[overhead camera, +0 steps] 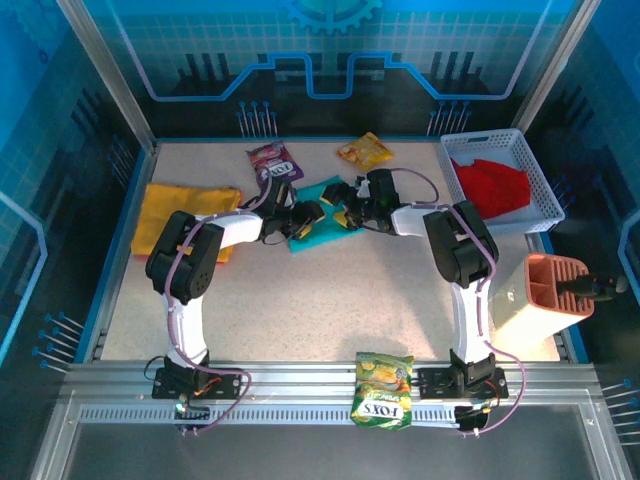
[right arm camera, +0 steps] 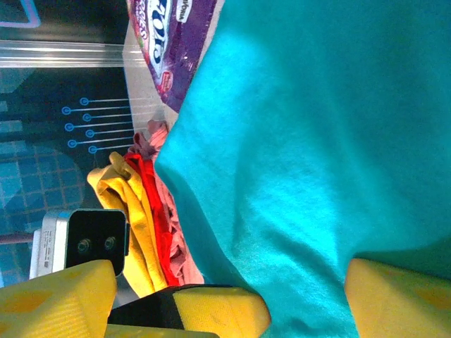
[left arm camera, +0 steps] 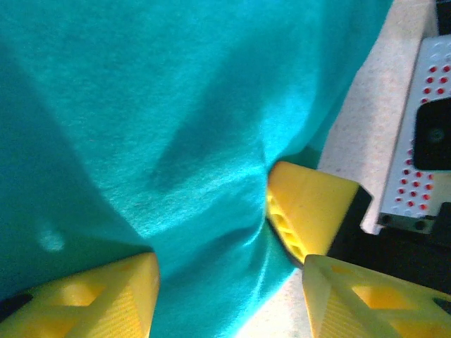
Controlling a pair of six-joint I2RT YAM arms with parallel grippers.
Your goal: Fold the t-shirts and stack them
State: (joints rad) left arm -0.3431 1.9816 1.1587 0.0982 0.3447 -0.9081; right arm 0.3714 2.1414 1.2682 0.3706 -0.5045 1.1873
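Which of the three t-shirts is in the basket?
The red t-shirt: it alone lies inside the white basket at the table's right. The teal t-shirt is mid-table and the yellow t-shirt lies at the left edge.

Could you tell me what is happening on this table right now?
Both arms reach to the teal t-shirt in the middle of the table. The left gripper and the right gripper each straddle its cloth, but it is unclear whether either is pinching it. The yellow-orange t-shirt lies at the left, and the red t-shirt is in the white basket. The teal t-shirt is not stacked yet.
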